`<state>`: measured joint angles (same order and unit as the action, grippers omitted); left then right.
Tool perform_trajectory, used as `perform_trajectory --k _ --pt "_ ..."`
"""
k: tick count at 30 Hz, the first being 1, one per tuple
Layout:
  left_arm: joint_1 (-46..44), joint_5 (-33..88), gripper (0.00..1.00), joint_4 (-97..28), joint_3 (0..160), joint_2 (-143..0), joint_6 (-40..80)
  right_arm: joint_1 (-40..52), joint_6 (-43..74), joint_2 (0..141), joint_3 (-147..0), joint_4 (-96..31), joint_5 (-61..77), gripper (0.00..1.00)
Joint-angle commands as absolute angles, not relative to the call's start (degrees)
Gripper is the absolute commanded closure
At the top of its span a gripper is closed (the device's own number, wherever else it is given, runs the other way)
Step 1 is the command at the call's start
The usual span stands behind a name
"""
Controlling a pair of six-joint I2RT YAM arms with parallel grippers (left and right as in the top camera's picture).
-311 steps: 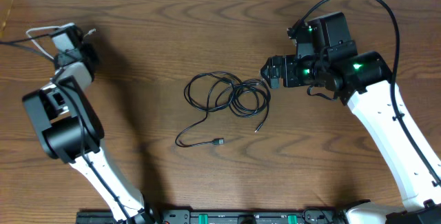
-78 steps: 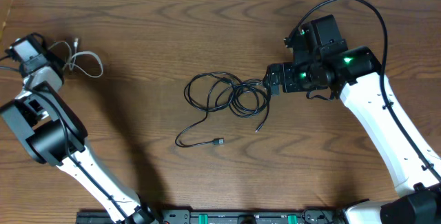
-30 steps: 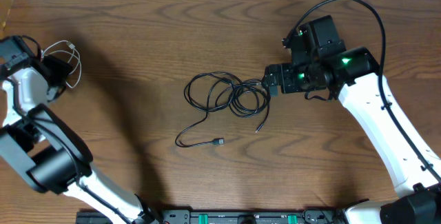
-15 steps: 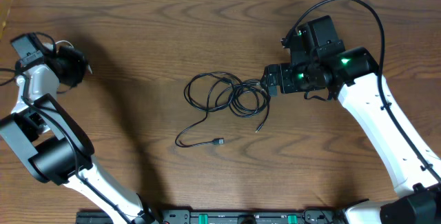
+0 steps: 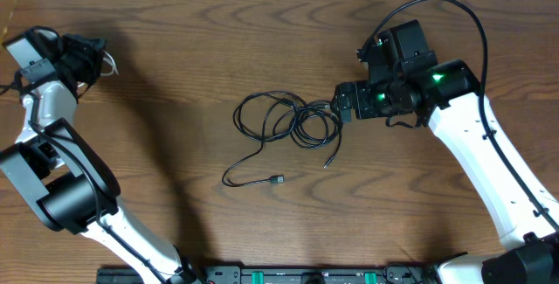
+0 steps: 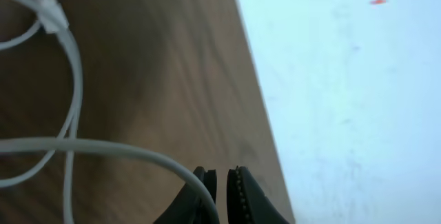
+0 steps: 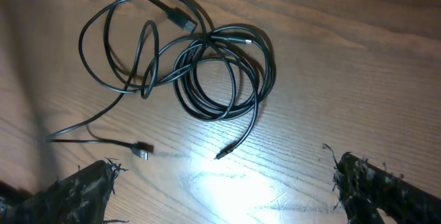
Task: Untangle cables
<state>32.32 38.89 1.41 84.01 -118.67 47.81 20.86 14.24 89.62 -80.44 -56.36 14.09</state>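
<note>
Two black cables point(image 5: 293, 120) lie tangled in loops at mid-table, also in the right wrist view point(image 7: 220, 79). One USB plug point(image 7: 141, 151) and one thin plug end point(image 7: 222, 155) trail free toward the front. My right gripper point(image 5: 341, 102) hovers just right of the loops, wide open and empty point(image 7: 227, 193). My left gripper point(image 5: 92, 52) is at the far back-left, its jaws nearly together point(image 6: 222, 172). The white cable point(image 6: 76, 86) loops in front of it and crosses the left finger's outer side, not between the tips. Only a bit of the white cable point(image 5: 108, 59) shows from overhead.
The table's edge point(image 6: 255, 114) runs just past the left gripper, with pale floor beyond. The white cable's small plug point(image 6: 48, 14) lies at the upper left of that view. The right arm point(image 5: 489, 170) reaches in from the front right.
My left gripper went from half open to nearly shut and swung toward the back-left corner; the white cable loop is now mostly hidden beneath it. The right arm has shifted slightly; the black cables have not moved.
</note>
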Motion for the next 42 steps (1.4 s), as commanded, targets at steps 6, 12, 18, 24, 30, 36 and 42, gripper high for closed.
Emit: perform_trajectory --k 6,12,18,24,30,36,42 --pt "29.28 41.04 0.39 8.97 84.33 -119.04 48.03 21.1 13.67 90.02 -80.53 -56.8 13.89 0.01" --pt "30.2 41.85 0.11 2.94 84.33 -117.93 39.4 21.1 13.65 90.02 -80.51 -57.04 13.87 0.01" --pt "30.57 33.93 0.04 -12.78 84.33 -110.3 29.89 21.1 13.63 90.02 -80.51 -58.08 13.85 0.01" --pt "29.85 15.7 0.04 -28.56 84.33 -102.32 27.4 21.1 13.63 90.02 -80.53 -57.91 13.85 0.01" --pt "28.51 -4.43 0.04 -41.98 84.33 -102.89 27.42 21.1 13.63 90.02 -80.51 -58.59 13.85 0.01" --pt "28.51 -2.46 0.04 -44.93 84.33 -102.1 27.55 21.1 13.65 90.02 -80.53 -58.78 13.87 0.01" --pt "28.25 23.68 0.04 -48.82 84.33 -97.23 19.55 21.1 13.67 90.02 -80.53 -58.89 13.87 0.01"
